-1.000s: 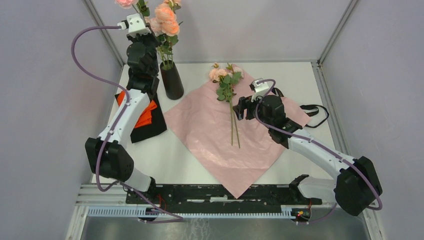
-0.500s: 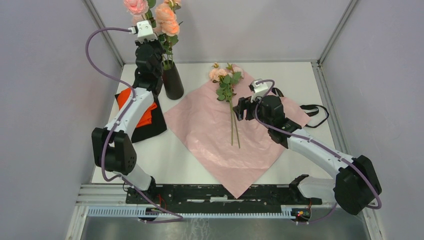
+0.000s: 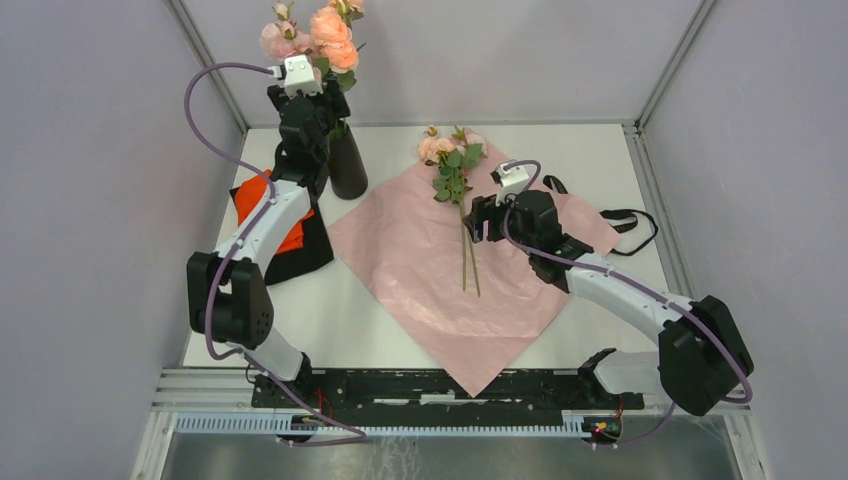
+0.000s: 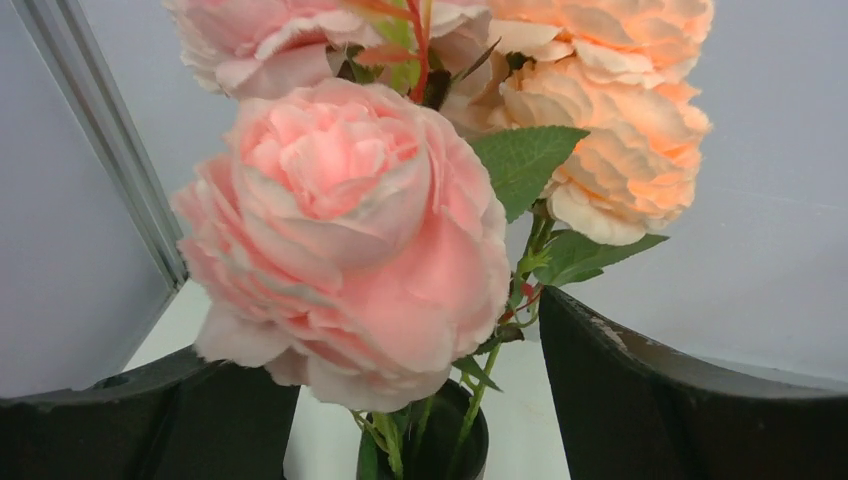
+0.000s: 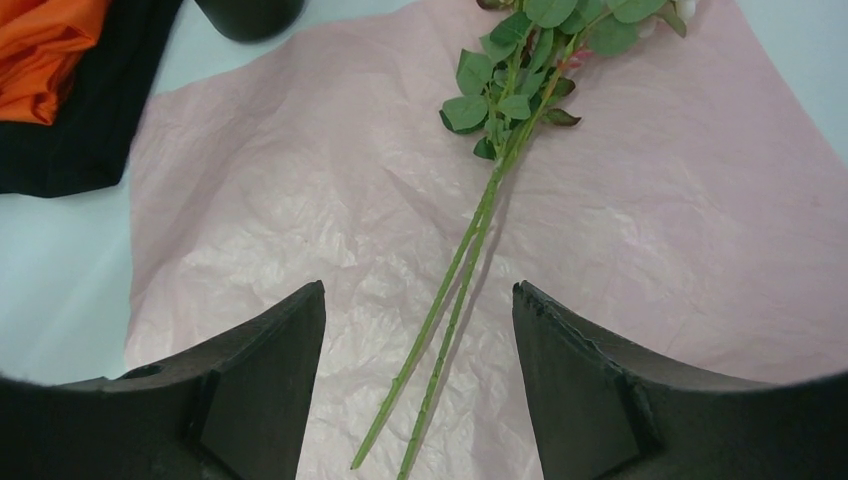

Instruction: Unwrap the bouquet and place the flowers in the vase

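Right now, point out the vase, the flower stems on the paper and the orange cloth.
vase [image 3: 347, 165], top view, its black side wall.
flower stems [image 5: 483, 210], right wrist view, where both stems run together.
orange cloth [image 5: 40, 45], right wrist view, its folded top.

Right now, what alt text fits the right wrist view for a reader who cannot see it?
Two long-stemmed flowers lie on crumpled pink wrapping paper, their stems showing between the fingers of the open right gripper. The vase base and an orange cloth on a black cloth sit top left.

Wrapping paper [image 3: 420, 260]: pink, matt, crinkled. Vase [image 3: 348, 170]: matt black, smooth. Desk [image 3: 340, 320]: white, smooth. Orange cloth [image 3: 292, 232], black cloth [image 3: 300, 258]: matt fabric.
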Action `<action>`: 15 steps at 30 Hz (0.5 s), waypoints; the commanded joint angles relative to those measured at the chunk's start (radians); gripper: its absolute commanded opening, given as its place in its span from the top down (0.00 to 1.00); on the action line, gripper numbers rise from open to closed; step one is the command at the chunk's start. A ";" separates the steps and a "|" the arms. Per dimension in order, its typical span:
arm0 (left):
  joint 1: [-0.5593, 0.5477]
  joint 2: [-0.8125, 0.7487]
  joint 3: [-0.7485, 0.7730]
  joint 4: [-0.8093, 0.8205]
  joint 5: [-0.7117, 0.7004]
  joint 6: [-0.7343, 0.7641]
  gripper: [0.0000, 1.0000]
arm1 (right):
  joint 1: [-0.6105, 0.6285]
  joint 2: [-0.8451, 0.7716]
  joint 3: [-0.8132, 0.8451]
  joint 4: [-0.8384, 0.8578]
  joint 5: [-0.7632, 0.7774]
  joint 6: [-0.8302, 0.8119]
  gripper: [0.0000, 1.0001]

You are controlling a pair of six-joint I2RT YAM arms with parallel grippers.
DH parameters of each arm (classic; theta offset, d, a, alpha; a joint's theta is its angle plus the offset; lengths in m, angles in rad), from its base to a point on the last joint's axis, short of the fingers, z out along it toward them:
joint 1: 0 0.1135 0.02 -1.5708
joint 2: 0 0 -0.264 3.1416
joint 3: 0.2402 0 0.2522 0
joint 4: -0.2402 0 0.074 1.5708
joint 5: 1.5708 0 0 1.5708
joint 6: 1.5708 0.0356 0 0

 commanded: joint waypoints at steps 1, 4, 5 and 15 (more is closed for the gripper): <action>0.002 -0.054 -0.024 -0.055 0.011 -0.045 0.11 | 0.004 0.078 0.031 0.042 0.039 -0.010 0.26; 0.001 -0.093 -0.092 -0.047 0.002 -0.067 0.10 | 0.002 0.158 0.072 0.042 0.065 -0.004 0.26; 0.002 -0.107 -0.116 -0.043 0.003 -0.076 0.11 | 0.003 0.181 0.084 0.040 0.070 0.000 0.27; 0.001 -0.208 -0.255 -0.031 0.080 -0.153 0.19 | 0.000 0.404 0.127 0.063 0.113 0.019 0.34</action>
